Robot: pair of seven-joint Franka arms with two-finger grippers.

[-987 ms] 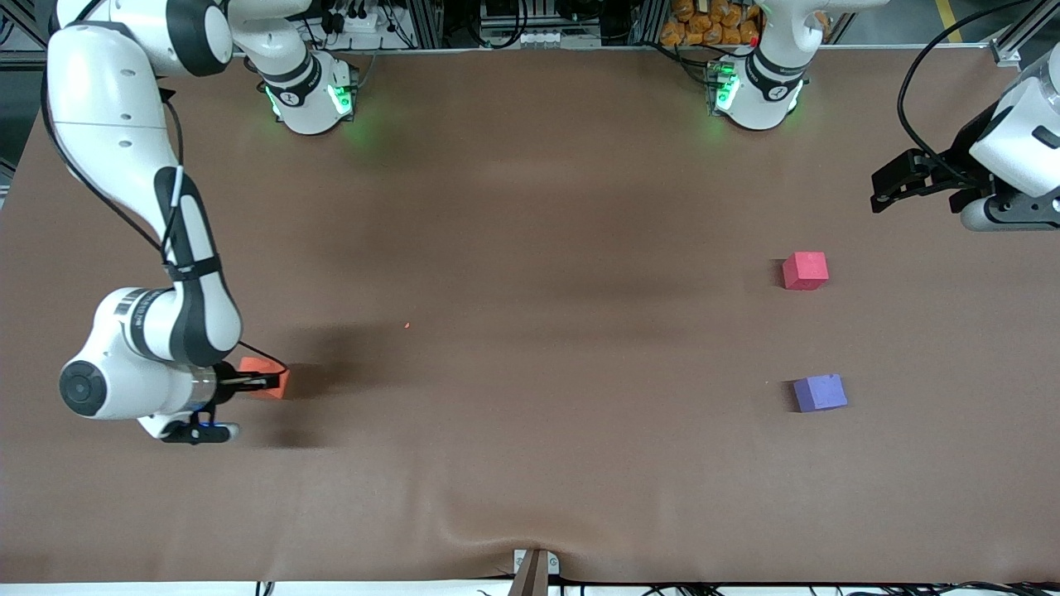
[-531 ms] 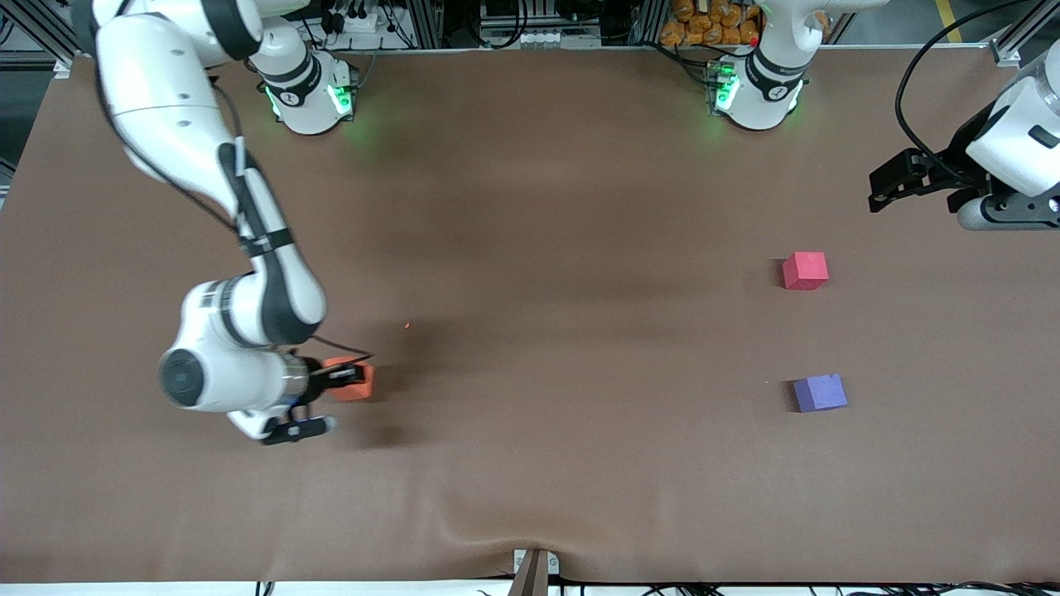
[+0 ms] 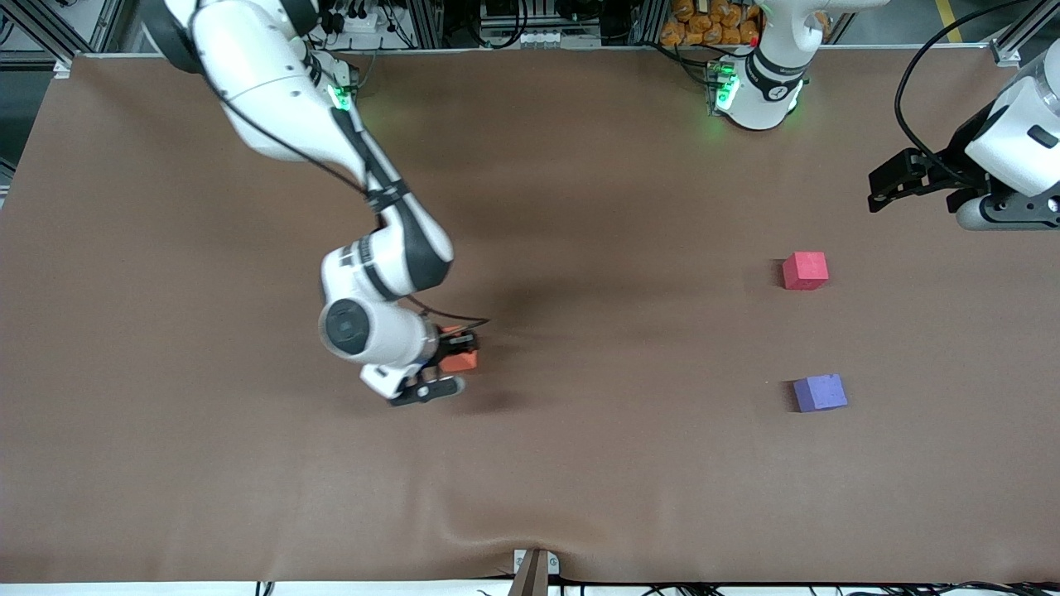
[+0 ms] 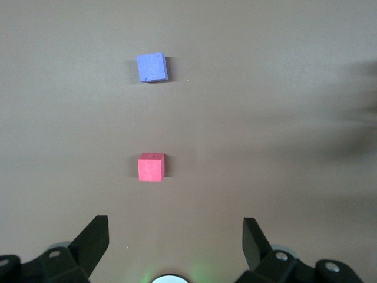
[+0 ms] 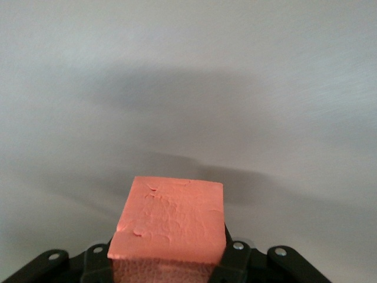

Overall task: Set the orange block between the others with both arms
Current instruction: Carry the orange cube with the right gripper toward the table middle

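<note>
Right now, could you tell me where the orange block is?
The orange block is held in the shut right gripper over the middle of the table, well short of the red cube and purple cube.

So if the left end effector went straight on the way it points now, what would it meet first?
Probably the pinkish-red cube, which lies between the open left end effector's fingers in its wrist view, with the table top after it; depth is unclear.
</note>
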